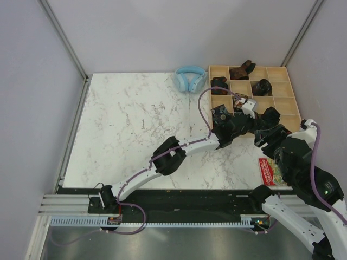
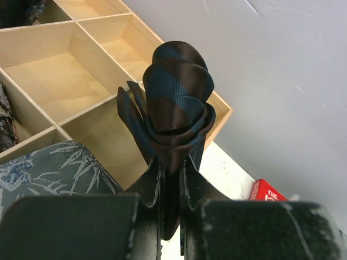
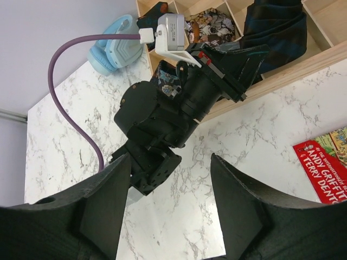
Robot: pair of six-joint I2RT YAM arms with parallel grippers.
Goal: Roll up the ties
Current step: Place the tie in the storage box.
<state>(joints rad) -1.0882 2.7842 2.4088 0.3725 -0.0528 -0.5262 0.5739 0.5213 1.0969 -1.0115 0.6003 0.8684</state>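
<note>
Left wrist view: the left gripper (image 2: 172, 184) is pinched on the tail of a rolled brown-and-blue striped tie (image 2: 176, 108), holding it just above an empty compartment at the near edge of the wooden tray (image 2: 38, 27). A leaf-patterned tie (image 2: 49, 162) sits in the compartment beside it. From above, three other bundled ties (image 1: 241, 69) (image 1: 263, 86) (image 1: 219, 84) lie in far compartments, and most of the rest show bare wood. The right gripper (image 3: 168, 162) hangs with its fingers spread and nothing between them, over the marble table (image 1: 135, 119) near a red book (image 1: 268, 170). This roll looks finished and appears only to need setting down. No loose tie is visible on the table, so how many remain cannot be told.
</note>
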